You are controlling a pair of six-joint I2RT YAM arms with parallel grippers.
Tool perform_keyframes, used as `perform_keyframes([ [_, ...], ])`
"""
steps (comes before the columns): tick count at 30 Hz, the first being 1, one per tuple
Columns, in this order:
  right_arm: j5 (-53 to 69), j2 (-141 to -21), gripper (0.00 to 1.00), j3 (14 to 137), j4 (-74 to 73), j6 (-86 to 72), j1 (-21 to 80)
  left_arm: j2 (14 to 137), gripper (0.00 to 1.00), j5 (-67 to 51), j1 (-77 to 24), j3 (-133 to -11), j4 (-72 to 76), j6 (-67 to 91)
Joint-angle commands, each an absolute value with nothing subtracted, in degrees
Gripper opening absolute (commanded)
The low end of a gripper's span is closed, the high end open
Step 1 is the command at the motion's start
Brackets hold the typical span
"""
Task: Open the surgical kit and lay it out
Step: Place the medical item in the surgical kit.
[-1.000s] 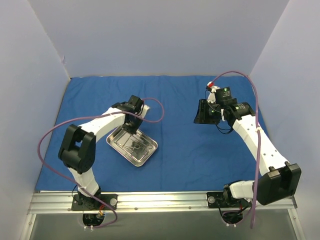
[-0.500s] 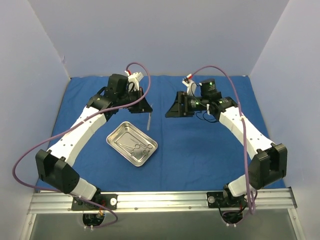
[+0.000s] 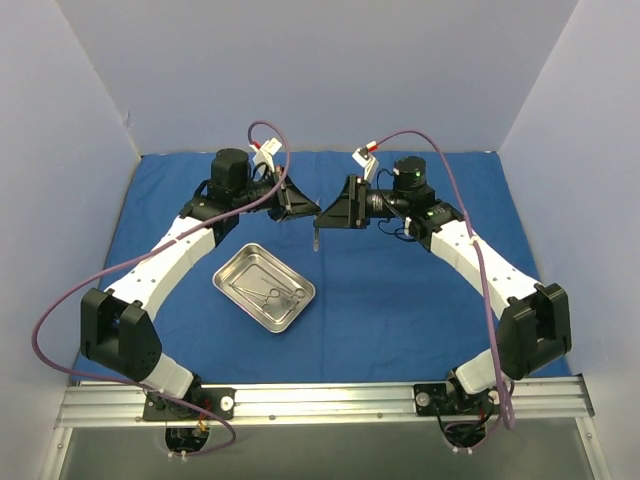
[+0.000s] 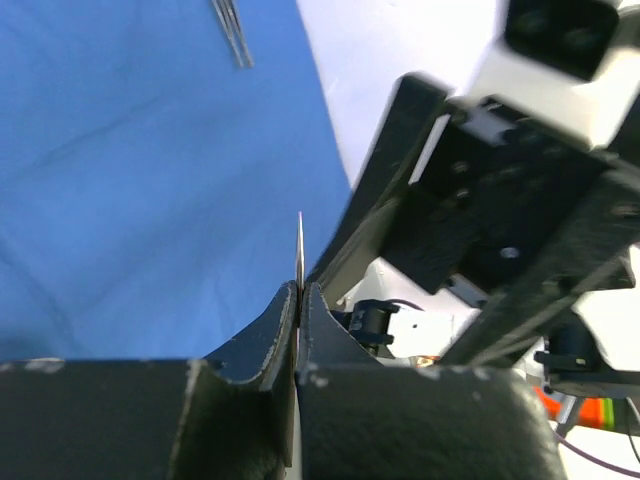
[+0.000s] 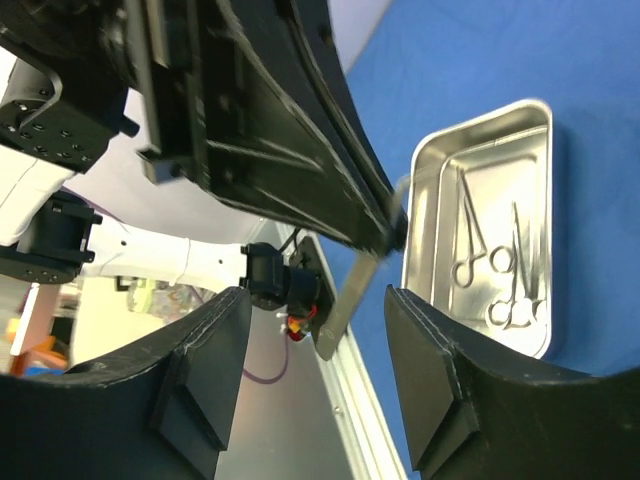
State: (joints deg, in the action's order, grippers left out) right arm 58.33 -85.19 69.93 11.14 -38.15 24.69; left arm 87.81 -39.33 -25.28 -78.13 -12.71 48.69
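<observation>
While left fingers (image 4: 262,335) pinch a thin instrument (image 3: 317,236) beyond the tray (image 3: 225,280), parted, empty right fingers (image 5: 205,365) should straddle it squarely.

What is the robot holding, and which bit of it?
The left fingers pinch a thin metal instrument near its upper end. The right fingers stand open, gripping nothing.

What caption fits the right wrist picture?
Open right gripper faces the left gripper pinching a thin metal instrument near a shiny rectangular steel tray on blue cloth.
</observation>
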Motion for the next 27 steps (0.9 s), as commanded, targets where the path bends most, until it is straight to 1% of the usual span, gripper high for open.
perform_keyframes([
  [1,61.00,-83.59,0.56,67.86,15.90,-40.60,24.70,85.70,0.02,-43.33,-24.44,-76.21,-3.26,53.08],
  [4,61.52,-83.93,0.54,67.68,16.35,-41.13,24.70,85.61,0.02,-44.47,-24.26,-74.80,-0.97,54.75],
  [7,62.22,-84.46,0.50,67.59,17.66,-42.10,24.70,85.43,0.02,-45.44,-24.26,-73.30,5.87,57.39],
  [13,63.98,-85.60,0.44,66.89,22.76,-45.88,24.96,85.96,0.02,-47.19,-24.08,-72.25,10.72,60.47],
  [14,63.98,-85.61,0.40,66.80,23.02,-45.97,25.05,86.04,0.02,-47.37,-24.08,-72.33,11.59,60.73],
  [15,63.81,-85.69,0.23,66.71,23.55,-46.14,25.05,86.22,0.02,-47.55,-24.00,-72.51,11.78,60.99],
  [17,63.20,-85.96,0.04,66.71,23.55,-46.49,24.96,86.22,0.02,-48.07,-23.56,-72.34,12.48,61.17],
  [18,62.76,-86.13,0.00,66.71,22.86,-46.41,24.96,86.13,0.12,-48.25,-23.21,-72.33,12.48,61.26],
  [21,58.99,-86.83,0.00,67.76,15.32,-42.21,24.79,85.26,0.39,-47.47,-20.66,-72.51,7.67,58.98],
  [22,57.15,-87.10,0.00,69.59,11.55,-39.84,24.70,84.82,0.49,-46.94,-19.52,-72.60,3.21,57.67],
  [23,54.87,-87.53,0.00,70.74,7.51,-34.42,24.35,84.47,0.50,-45.54,-17.16,-73.38,0.12,53.48],
  [24,50.49,-88.50,0.00,71.88,0.60,-32.10,24.00,83.85,0.56,-44.40,-15.83,-74.43,-5.57,50.13],
  [25,47.23,-88.94,0.00,72.68,-3.82,-30.25,23.47,83.59,0.57,-42.73,-14.78,-75.84,-16.07,46.70],
  [26,43.89,-89.47,0.00,74.51,-7.43,-28.15,22.07,83.50,0.57,-40.02,-13.37,-77.50,-21.74,42.58],
  [27,35.42,-90.60,0.00,75.40,-13.39,-23.77,21.54,83.67,0.57,-34.07,-13.01,-81.09,-26.84,35.32],
])
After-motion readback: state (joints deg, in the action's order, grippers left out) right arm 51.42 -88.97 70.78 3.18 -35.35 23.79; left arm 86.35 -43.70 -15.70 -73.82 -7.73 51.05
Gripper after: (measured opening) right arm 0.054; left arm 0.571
